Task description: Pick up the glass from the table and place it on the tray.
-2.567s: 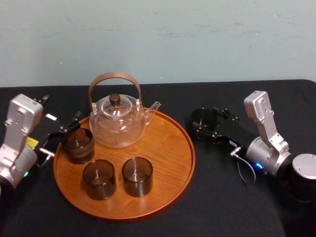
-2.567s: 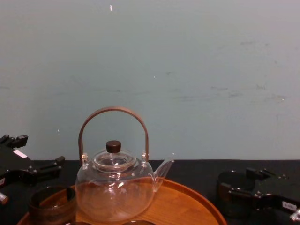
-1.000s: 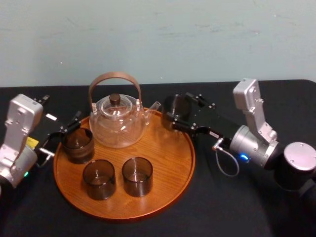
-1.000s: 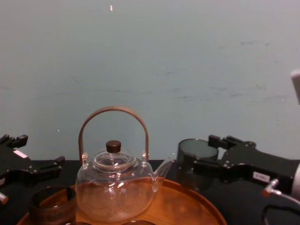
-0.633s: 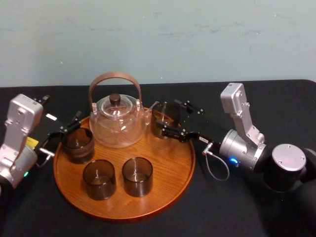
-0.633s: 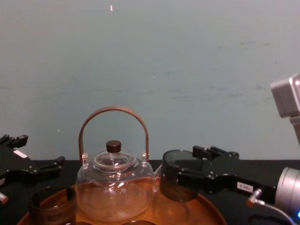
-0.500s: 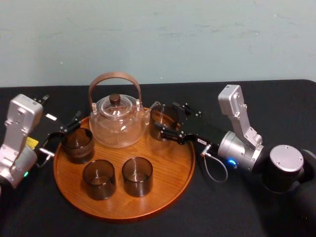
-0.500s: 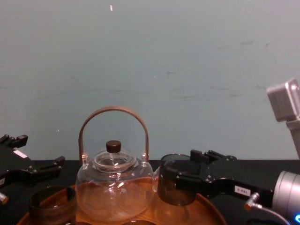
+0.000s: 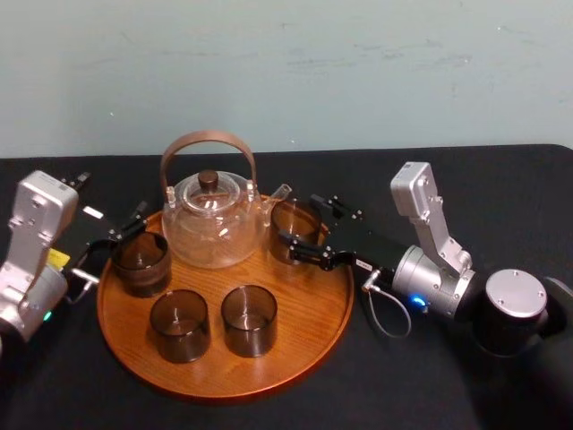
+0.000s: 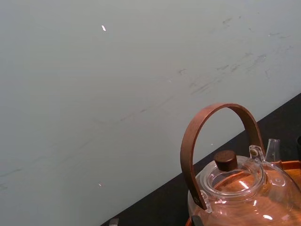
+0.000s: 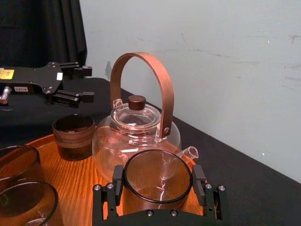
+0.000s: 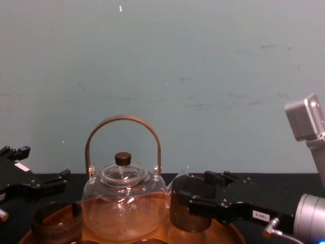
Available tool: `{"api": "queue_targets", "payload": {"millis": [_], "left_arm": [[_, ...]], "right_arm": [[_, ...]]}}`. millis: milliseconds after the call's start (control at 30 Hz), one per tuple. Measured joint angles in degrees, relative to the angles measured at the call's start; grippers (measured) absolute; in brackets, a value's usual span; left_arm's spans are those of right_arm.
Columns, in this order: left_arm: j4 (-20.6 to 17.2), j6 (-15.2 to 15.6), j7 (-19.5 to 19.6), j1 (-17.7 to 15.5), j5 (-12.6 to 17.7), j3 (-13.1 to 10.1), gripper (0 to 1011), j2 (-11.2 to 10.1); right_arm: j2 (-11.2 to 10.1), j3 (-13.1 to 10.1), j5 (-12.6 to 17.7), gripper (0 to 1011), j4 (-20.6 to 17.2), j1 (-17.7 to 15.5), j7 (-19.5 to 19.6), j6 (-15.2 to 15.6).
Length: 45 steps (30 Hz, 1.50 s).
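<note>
The worktop (image 9: 269,412) is flat and black. It goes back to a pale blue-green wall (image 9: 358,72). One big round tray (image 9: 309,305) of orange-brown wood sits on it, a bit left of the middle. The tray has a low rim.

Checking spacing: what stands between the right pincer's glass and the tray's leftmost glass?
The clear glass teapot stands between them, seen in the head view.

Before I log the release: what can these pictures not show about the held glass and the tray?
Base of the smoked round glass cup: right wrist view, behind the right pincer; touching the round orange-brown wooden tray or not, cannot tell.
Two front smoked glasses: chest view, cut by the bottom edge.
</note>
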State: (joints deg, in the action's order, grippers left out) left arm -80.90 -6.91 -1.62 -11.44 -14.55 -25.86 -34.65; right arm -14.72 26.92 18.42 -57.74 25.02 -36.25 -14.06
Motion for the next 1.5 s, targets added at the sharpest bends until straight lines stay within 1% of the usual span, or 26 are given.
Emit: {"api": "queue_targets", "payload": {"millis": [367, 900, 1200, 1267, 1300, 1333, 1367, 1500], "left_arm": [[0.0, 0.0, 0.0, 0.0, 0.0, 0.0, 1001, 0.0], [0.0, 0.0, 0.0, 0.0, 0.0, 0.0, 1001, 0.0], [0.0, 0.0, 0.0, 0.0, 0.0, 0.0, 1001, 0.0], [0.0, 0.0, 0.0, 0.0, 0.0, 0.0, 1001, 0.0], [0.0, 0.0, 0.0, 0.0, 0.0, 0.0, 1001, 0.0], [0.0, 0.0, 0.0, 0.0, 0.0, 0.0, 1002, 0.0], [0.0, 0.0, 0.0, 0.01, 0.0, 0.0, 1001, 0.0], [0.0, 0.0, 0.0, 0.0, 0.0, 0.0, 1001, 0.0]], "right_arm": [[-0.2, 0.49, -0.98, 896, -0.27, -0.78, 0.79, -0.03], [0.49, 0.58, -1.69, 896, 1.59, -0.59, 1.47, -0.31], [0.46, 0.55, -1.69, 895, 1.55, -0.59, 1.43, -0.31], [0.45, 0.54, -1.67, 925, 1.52, -0.59, 1.41, -0.31], [0.45, 0.54, -1.67, 963, 1.52, -0.59, 1.42, -0.31], [0.44, 0.54, -1.66, 963, 1.52, -0.6, 1.41, -0.31], [0.44, 0.54, -1.66, 997, 1.51, -0.6, 1.4, -0.31], [0.42, 0.54, -1.63, 1002, 1.48, -0.61, 1.38, -0.31]]}}
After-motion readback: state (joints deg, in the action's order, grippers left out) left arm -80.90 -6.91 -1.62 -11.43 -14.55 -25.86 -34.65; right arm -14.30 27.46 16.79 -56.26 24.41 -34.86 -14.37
